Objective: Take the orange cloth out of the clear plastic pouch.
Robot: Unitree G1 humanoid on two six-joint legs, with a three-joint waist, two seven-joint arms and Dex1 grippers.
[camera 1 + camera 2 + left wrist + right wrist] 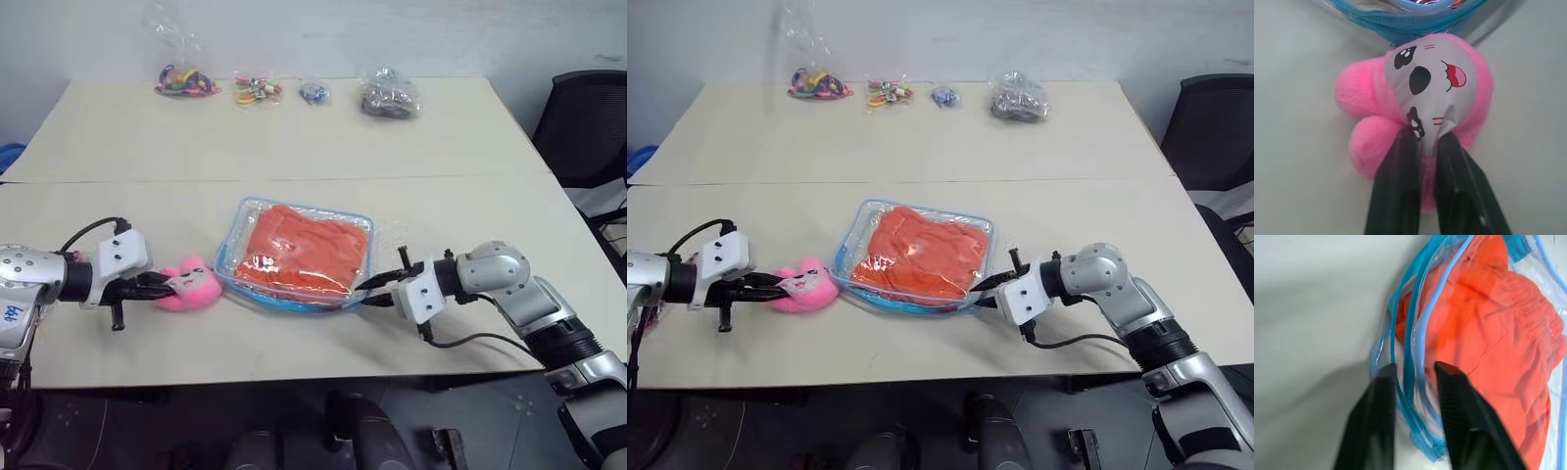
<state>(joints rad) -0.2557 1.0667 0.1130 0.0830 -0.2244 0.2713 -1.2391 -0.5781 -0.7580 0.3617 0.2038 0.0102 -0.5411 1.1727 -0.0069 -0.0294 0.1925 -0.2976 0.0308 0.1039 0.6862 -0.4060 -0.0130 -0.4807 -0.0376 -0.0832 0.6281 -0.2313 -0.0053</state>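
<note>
1. Pale beige desk [294, 137]; small clear trinket bags [294, 91] along far edge, black chair [586, 127] to the right.
2. Bright orange cloth [306, 250] sits inside clear blue-zippered plastic pouch [237, 231], mid-desk.
3. Left claw [1422, 139] reaches level, pinching pink plush toy [191, 284].
4. Right claw [1415, 369] straddles pouch's edge, slightly parted.

Readable text: none on the pink plush toy [1420, 98], the clear plastic pouch [294, 257] or the small trinket bags [258, 89].
Handwritten mark: blue characters on the left arm's forearm shell [12, 313], on the side of the pink plush toy away from the pouch; too small to read.
Printed graphic: cartoon face on the pink plush toy, no lettering.
</note>
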